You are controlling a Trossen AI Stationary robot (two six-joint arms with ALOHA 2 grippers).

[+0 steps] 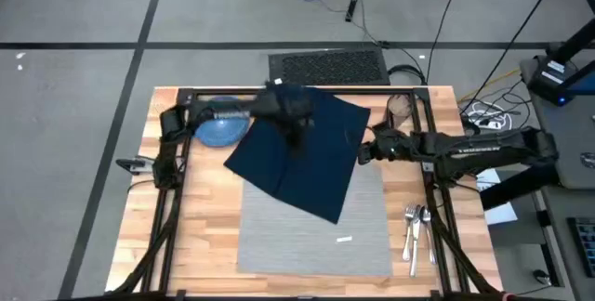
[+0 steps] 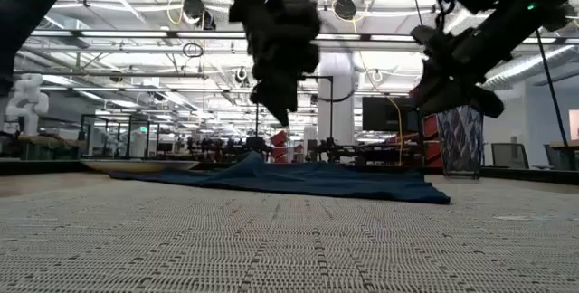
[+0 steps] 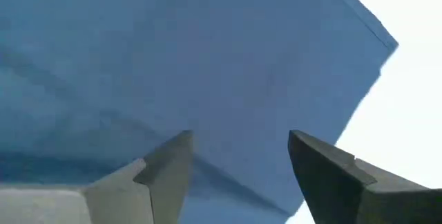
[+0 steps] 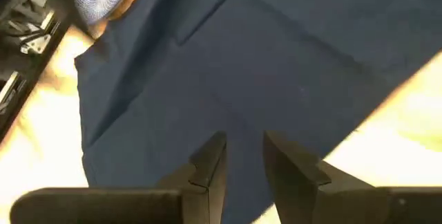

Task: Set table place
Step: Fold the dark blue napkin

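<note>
The light-grey placemat (image 1: 316, 231) lies flat at the middle of the wooden table (image 1: 200, 236), a small white tag (image 1: 344, 239) near its front. A dark navy napkin (image 1: 302, 157) is spread cornerwise over the placemat's far part and the wood beyond. It lies flat except for a low ridge (image 2: 251, 162). My left gripper (image 3: 238, 141) hangs open above the napkin's far part (image 1: 296, 126). My right gripper (image 4: 243, 141) hovers over the napkin's right edge (image 1: 364, 150), its fingers a narrow gap apart. In the low view both are clear of the cloth.
A blue dish (image 1: 218, 130) sits at the far left, partly under my left arm. Cutlery (image 1: 416, 229) lies on the wood right of the placemat. A brownish object (image 1: 402, 108) stands at the far right. Black frame rails (image 1: 172, 208) run along both sides.
</note>
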